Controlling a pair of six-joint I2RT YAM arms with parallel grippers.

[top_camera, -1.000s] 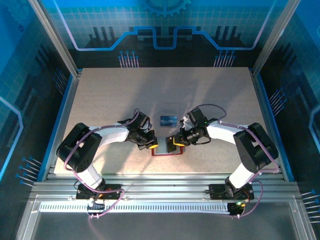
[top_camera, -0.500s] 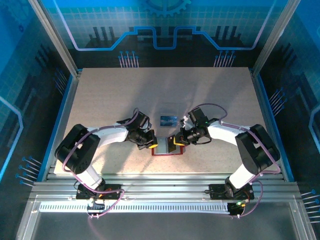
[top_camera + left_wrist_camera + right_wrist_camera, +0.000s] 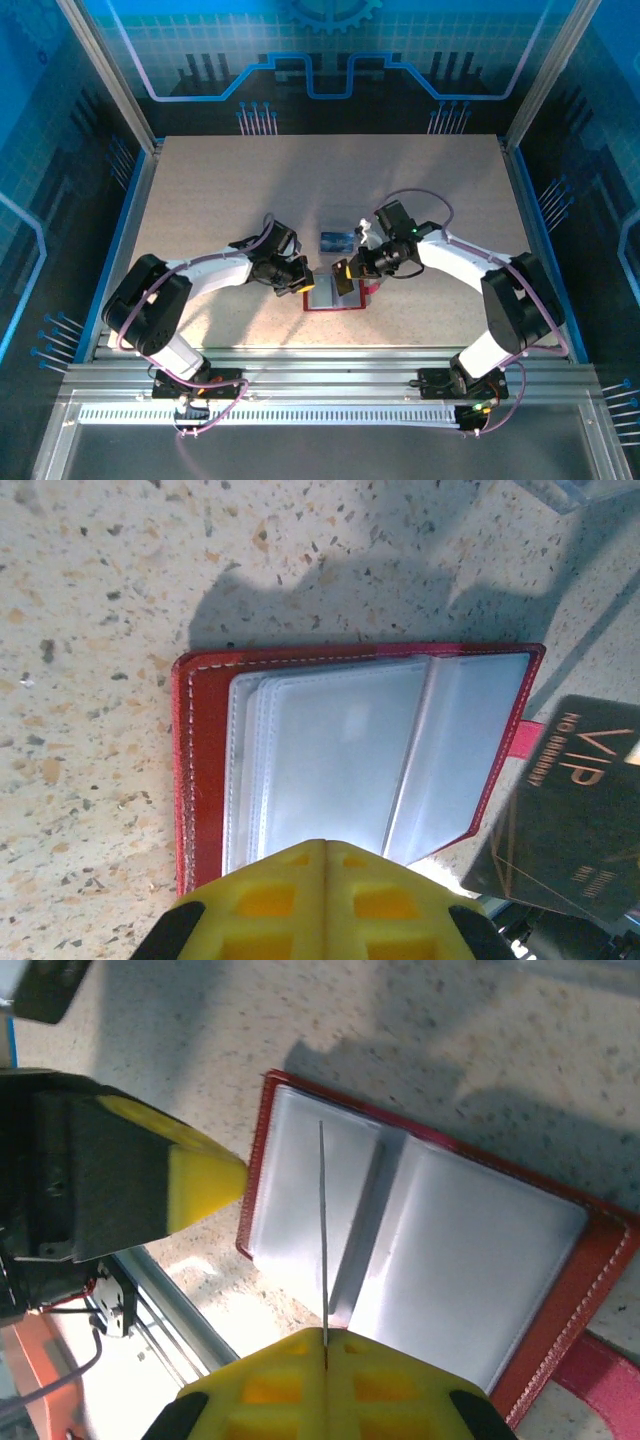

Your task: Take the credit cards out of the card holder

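Near centre of speckled beige table [image 3: 220, 200], dark red two-leaf card holder [image 3: 335, 298] lies open flat, greyish pockets facing up, thin red strap tab on right side. Left gripper [image 3: 303, 287]: yellow fingers pressed together, tip at card holder's left edge. Right gripper [image 3: 352, 270] pinches black plastic card with gold VIP lettering [image 3: 575, 800] by one end, held above card holder. Just beyond, blue card [image 3: 337, 240] rests in clear plastic tray [image 3: 326, 213].
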